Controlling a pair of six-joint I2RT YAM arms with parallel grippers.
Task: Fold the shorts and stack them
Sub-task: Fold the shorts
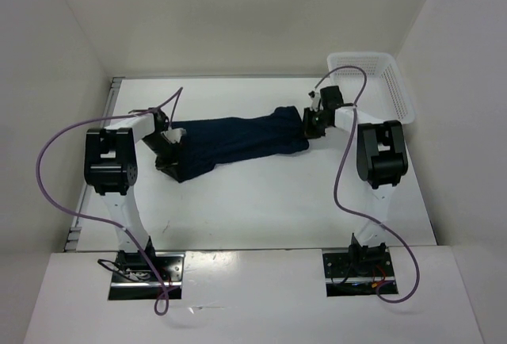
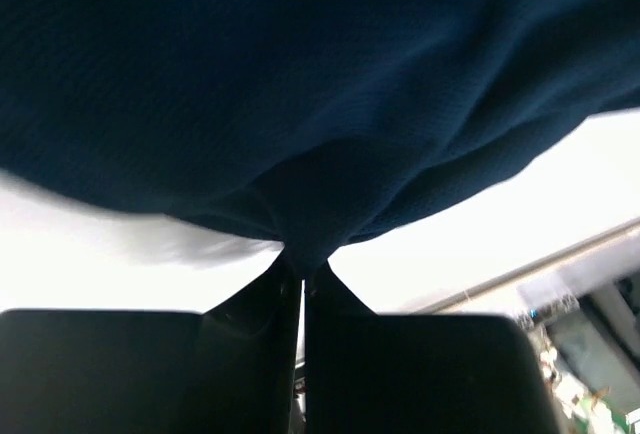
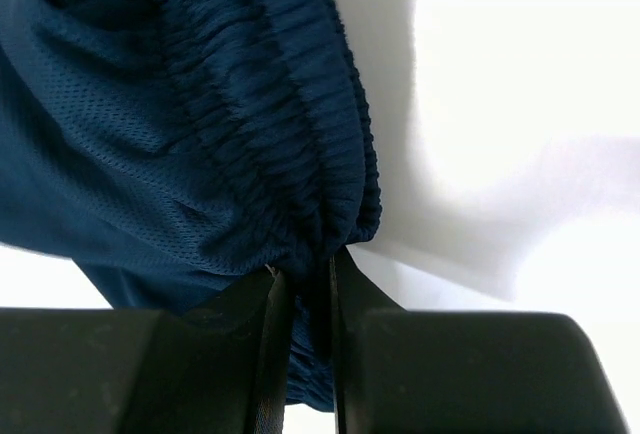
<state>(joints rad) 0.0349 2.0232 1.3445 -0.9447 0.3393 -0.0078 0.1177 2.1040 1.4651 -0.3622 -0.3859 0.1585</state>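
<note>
The dark navy shorts (image 1: 238, 142) lie between my two grippers across the middle of the white table. My left gripper (image 1: 169, 158) is shut on the shorts' lower left end; in the left wrist view the fabric (image 2: 300, 94) fills the top and is pinched between the closed fingers (image 2: 255, 324). My right gripper (image 1: 313, 124) is shut on the gathered elastic waistband (image 3: 290, 154) at the right end, with cloth bunched between its fingers (image 3: 370, 324).
A white mesh plastic basket (image 1: 392, 82) stands at the back right corner, just behind my right arm. White walls enclose the table on the left, back and right. Purple cables loop off both arms.
</note>
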